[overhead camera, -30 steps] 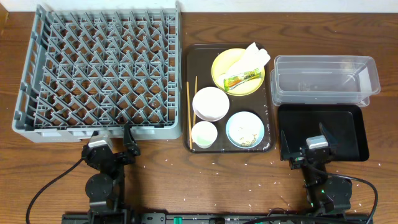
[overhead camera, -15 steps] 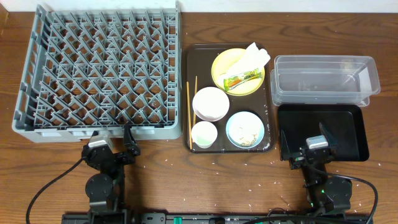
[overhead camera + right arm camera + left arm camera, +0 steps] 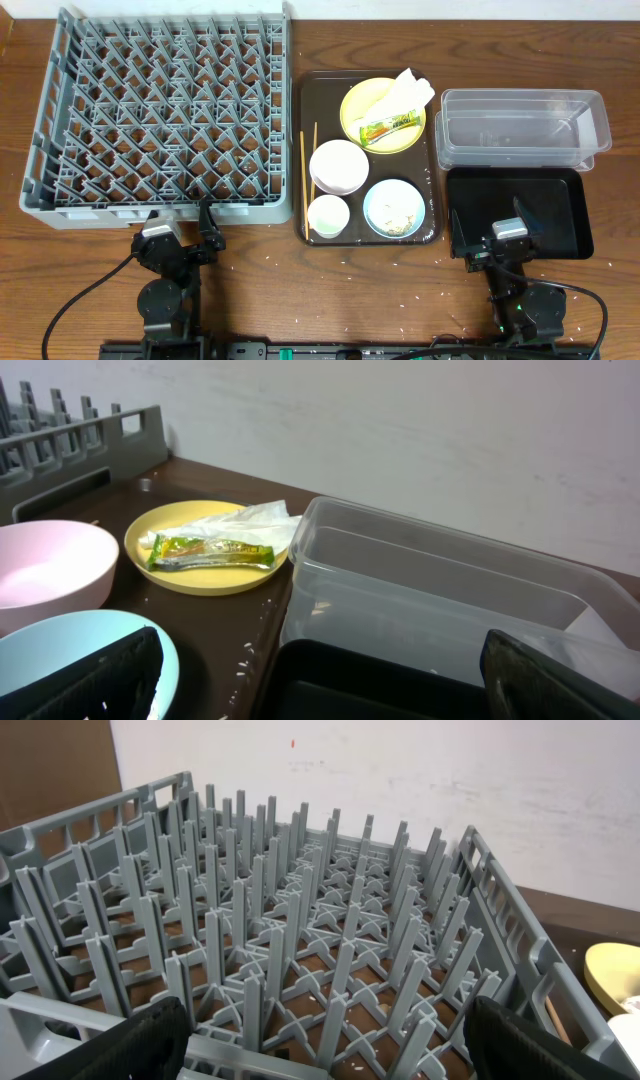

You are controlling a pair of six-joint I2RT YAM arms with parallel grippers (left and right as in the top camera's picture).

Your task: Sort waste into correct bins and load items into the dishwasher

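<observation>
Lower left, the left gripper (image 3: 180, 222) gapes wide, empty, below the grey dish rack (image 3: 160, 110). Lower right, the right gripper (image 3: 493, 238), equally open and empty, overlaps the black tray's (image 3: 560, 200) near edge.

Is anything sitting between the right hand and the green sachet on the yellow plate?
Nothing tall. From the right hand, only the black tray's left wall and the brown tray's rim cross the way to the sachet; the clear tub's corner lies close beside it.
</observation>
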